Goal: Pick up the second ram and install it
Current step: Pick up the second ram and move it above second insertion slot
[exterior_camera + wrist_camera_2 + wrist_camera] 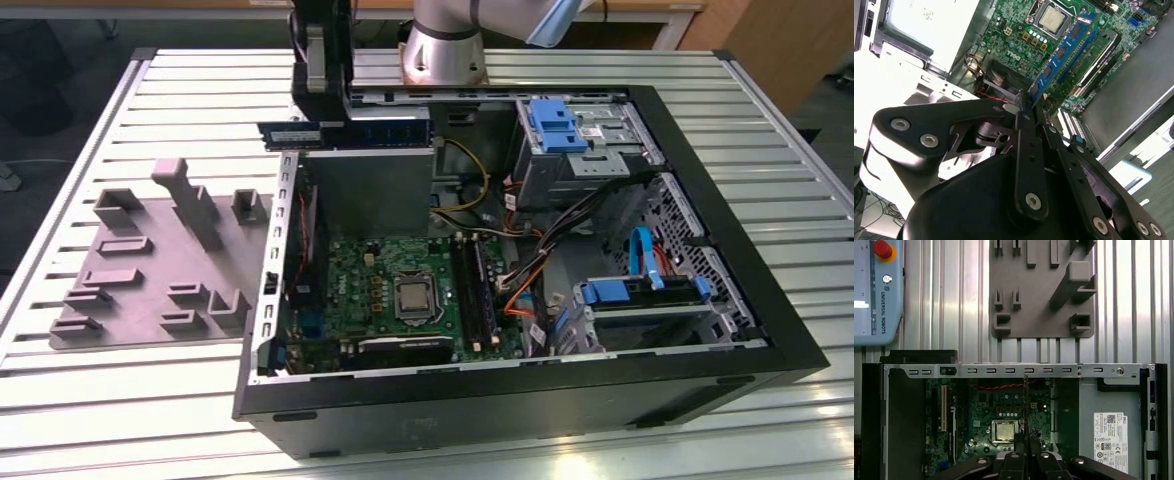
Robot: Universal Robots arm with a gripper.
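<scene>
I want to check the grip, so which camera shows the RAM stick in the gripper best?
The exterior view: the second ram shows side-on along its length, clamped in the gripper above the open computer case. The second wrist view shows its chip face foreshortened; the first wrist view sees it edge-on, a thin line.

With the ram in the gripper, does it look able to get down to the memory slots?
Probably yes. The gripper holds the second ram above the open case; the memory slots lie uncovered, with orange cables beside them rather than across.
</scene>
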